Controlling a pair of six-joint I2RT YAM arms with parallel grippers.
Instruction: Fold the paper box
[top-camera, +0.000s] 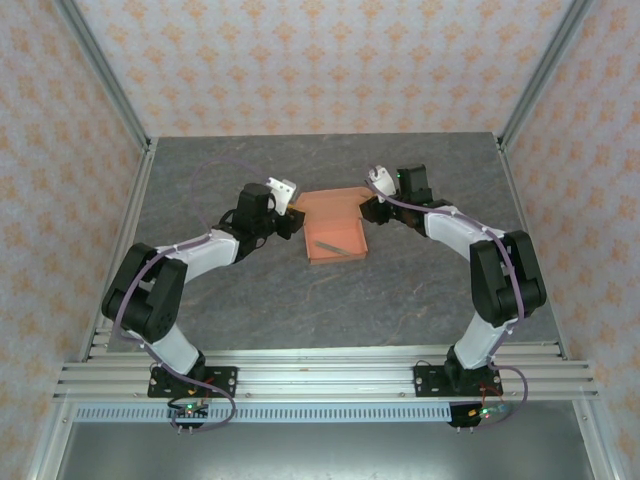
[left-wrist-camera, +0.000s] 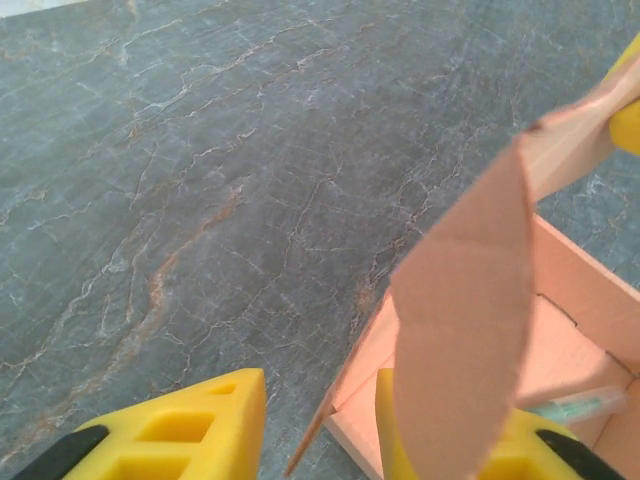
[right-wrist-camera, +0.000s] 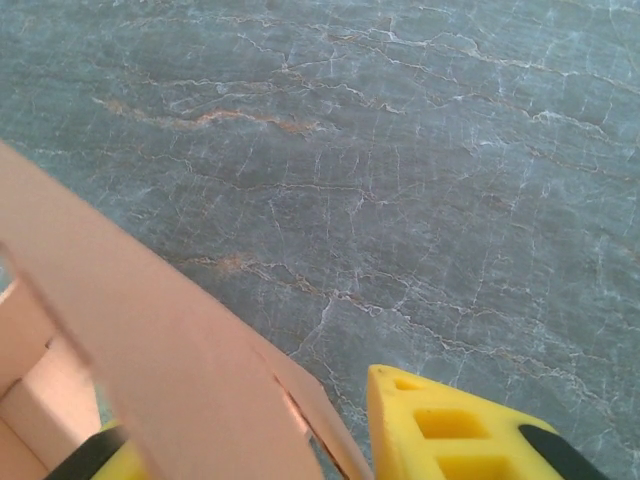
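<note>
left gripper: fingers apart, with bare counter showing in the gap. A thin card edge of the paper box runs up between them.
right gripper: one yellow finger is clear and the other is mostly behind card. Can't tell whether it pinches.
paper box, position: mid-counter, part-folded, between the two grippers. Each gripper is at a far corner.
edges: the near edge of the box is free, and the side walls stand up.
room: open counter on the near side back to the frame rail, and more beyond the box to the patterned wall.
top view: shows both arms flanking the box.
left wrist: shows a curved flap rising over the inner finger, and the inside of the box.
right wrist: shows a card strip sweeping across and counter beyond.
</note>
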